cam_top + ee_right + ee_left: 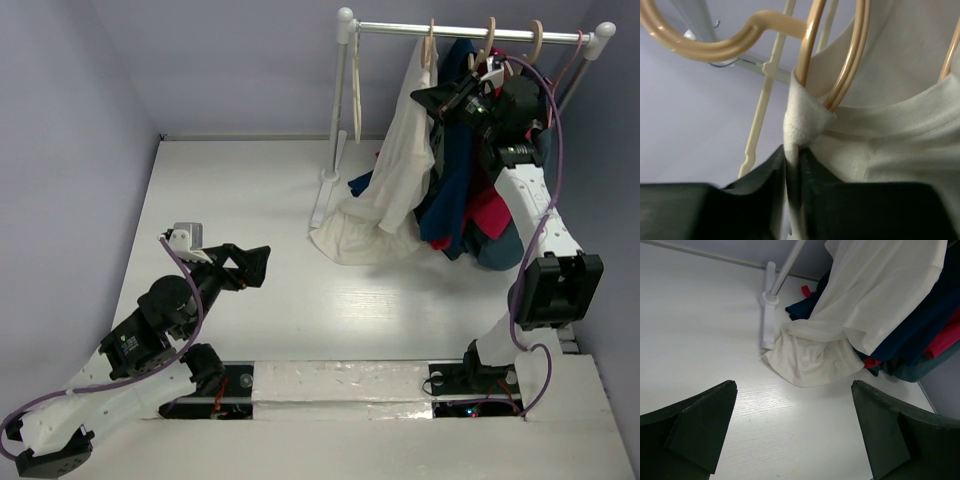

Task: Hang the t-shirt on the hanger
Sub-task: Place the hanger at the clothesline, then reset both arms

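Note:
The cream-white t-shirt (405, 150) hangs from the rail, its hem pooled on the table (810, 360). In the right wrist view its collar (807, 120) wraps the tan wooden hanger (850, 55), whose hook (730, 42) curves overhead. My right gripper (792, 155) is shut on a fold of that collar, up by the rail (440, 100). Well above the table at the left, my left gripper (255, 265) stands open and holds nothing; its fingers (700, 425) point toward the shirt's hem.
A white rack post (338, 110) and its foot (325, 200) stand left of the shirt. A navy shirt (455, 170) and a red one (490, 215) hang right of it on other hangers (488, 40). A thin pale hanger (355, 90) hangs bare.

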Robot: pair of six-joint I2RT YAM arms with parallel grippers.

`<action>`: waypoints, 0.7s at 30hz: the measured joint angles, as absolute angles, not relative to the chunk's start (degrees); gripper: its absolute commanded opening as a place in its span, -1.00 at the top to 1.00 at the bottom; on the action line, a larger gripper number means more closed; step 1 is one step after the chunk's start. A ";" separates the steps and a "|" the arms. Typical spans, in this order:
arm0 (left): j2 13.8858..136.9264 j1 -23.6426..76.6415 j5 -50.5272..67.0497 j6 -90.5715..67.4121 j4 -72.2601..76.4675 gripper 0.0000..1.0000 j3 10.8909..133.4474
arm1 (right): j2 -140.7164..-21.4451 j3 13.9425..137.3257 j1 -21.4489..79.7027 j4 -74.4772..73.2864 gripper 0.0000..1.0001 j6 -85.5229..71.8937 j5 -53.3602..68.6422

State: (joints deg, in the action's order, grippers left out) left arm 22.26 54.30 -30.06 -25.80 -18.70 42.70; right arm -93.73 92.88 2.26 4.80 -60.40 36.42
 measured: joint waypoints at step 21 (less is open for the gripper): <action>22.61 54.30 -27.42 -26.24 -16.75 -0.98 47.53 | -55.35 77.47 2.26 -6.50 -1.00 -40.71 28.14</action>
